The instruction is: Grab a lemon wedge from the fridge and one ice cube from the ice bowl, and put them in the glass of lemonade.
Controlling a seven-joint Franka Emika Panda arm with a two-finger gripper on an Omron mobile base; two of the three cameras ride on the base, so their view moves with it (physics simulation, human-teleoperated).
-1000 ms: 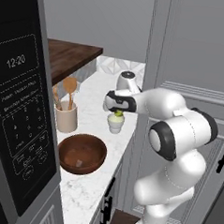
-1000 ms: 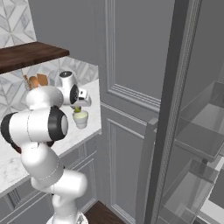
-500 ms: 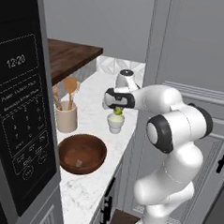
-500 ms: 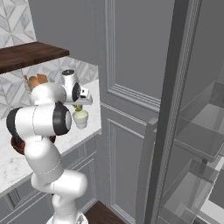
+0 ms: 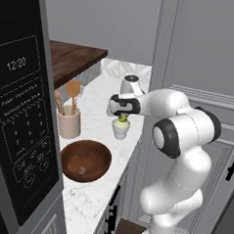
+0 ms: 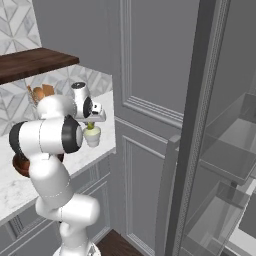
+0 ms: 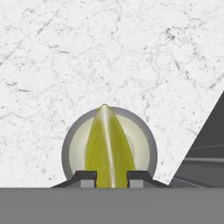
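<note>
We observe the end effector point(image 5: 121, 119) positioned directly above the glass of lemonade point(image 5: 120, 129) on the white marble tabletop point(image 5: 97, 186). In the hand view, its two fingertips point(image 7: 86, 178) are closed against either side of a yellow-green lemon wedge point(image 7: 106, 148), which points down over the glass's round rim point(image 7: 65, 144). We cannot tell whether the wedge touches the glass's contents. The ice bowl point(image 5: 85, 160), of dark wood, sits on the tabletop nearer the base, with the small pale ice cube point(image 5: 81, 170) inside it. A cream utensil crock point(image 5: 68, 124) stands beside the bowl. In the right base view, the fridge point(image 6: 220, 150) stands open, well apart from the glass point(image 6: 92, 136).
</note>
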